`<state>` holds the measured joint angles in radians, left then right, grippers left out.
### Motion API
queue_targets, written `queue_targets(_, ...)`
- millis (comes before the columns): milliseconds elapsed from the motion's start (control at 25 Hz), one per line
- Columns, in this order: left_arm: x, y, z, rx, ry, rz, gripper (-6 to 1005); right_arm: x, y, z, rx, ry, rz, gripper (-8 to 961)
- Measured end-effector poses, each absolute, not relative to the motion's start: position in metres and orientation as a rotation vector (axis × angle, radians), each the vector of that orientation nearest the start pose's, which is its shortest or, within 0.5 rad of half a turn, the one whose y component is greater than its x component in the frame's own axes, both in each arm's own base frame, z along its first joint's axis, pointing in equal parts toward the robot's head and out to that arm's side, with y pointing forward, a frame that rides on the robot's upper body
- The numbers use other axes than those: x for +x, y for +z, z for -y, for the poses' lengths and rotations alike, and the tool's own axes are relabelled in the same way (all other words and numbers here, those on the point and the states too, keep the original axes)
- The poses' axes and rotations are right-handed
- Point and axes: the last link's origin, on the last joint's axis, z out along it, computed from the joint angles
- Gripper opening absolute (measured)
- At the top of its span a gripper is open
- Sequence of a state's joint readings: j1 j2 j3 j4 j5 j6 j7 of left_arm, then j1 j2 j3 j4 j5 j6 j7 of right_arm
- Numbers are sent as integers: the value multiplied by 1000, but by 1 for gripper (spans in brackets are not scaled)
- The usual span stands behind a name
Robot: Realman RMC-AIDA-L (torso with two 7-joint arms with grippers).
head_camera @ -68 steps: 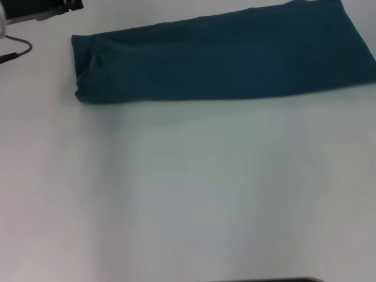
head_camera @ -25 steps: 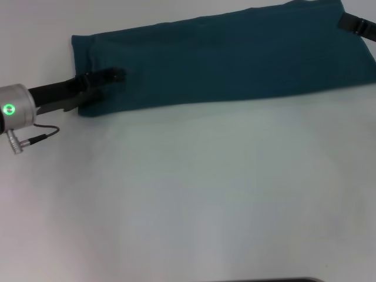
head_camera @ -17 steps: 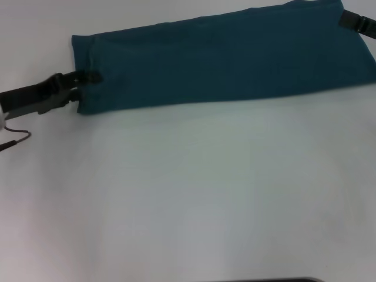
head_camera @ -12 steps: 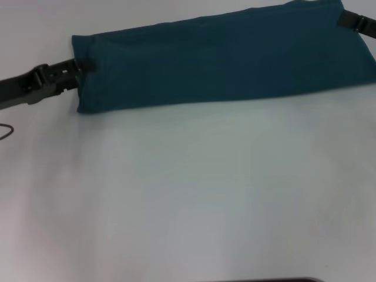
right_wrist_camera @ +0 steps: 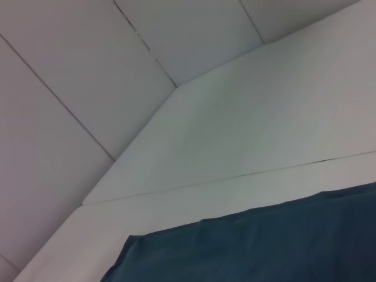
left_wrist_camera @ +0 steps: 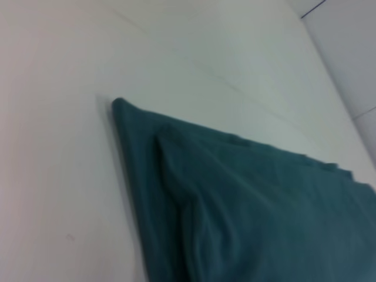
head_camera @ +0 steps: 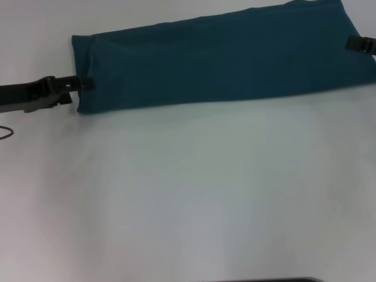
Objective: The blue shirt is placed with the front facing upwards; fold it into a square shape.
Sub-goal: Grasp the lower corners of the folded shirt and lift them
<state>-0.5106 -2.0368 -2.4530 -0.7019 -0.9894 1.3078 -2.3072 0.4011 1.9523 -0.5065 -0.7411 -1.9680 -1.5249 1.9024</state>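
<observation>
Both claws have shifted within the last half second: the left claw [head_camera: 82,83] sits at the shirt's left end, the right claw [head_camera: 365,44] at its right edge; the left is not clenched, and I cannot tell whether the right is. The blue shirt [head_camera: 217,59] lies as a long folded band across the table [head_camera: 194,194]. A shallow pinch could catch only the top layer, dragging the fold crooked.

I see soft, even, diffuse light over the white tabletop [head_camera: 194,194], with no glare. Just below the blue shirt [head_camera: 223,56] a faint shadow runs along its near edge. The left tool [head_camera: 73,88] looks smeared where it hovers over the cloth. Both wrist views are hazy, the shirt's folds soft-edged.
</observation>
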Motion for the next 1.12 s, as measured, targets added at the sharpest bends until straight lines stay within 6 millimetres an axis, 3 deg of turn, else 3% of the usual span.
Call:
queue_targets(680, -297, -13, -360, -2146, -484, 1792, 850, 332, 94, -319, -2209, 800, -1317, 875)
queue_targets(1080, -296, -8, -363, -2124, -490, 1786, 836, 332, 95, -318, -2211, 807, -1318, 868)
queue_targets(1120, -296, -8, -363, -2124, -490, 1786, 800, 332, 95, -319, -2210, 807, -1321, 867)
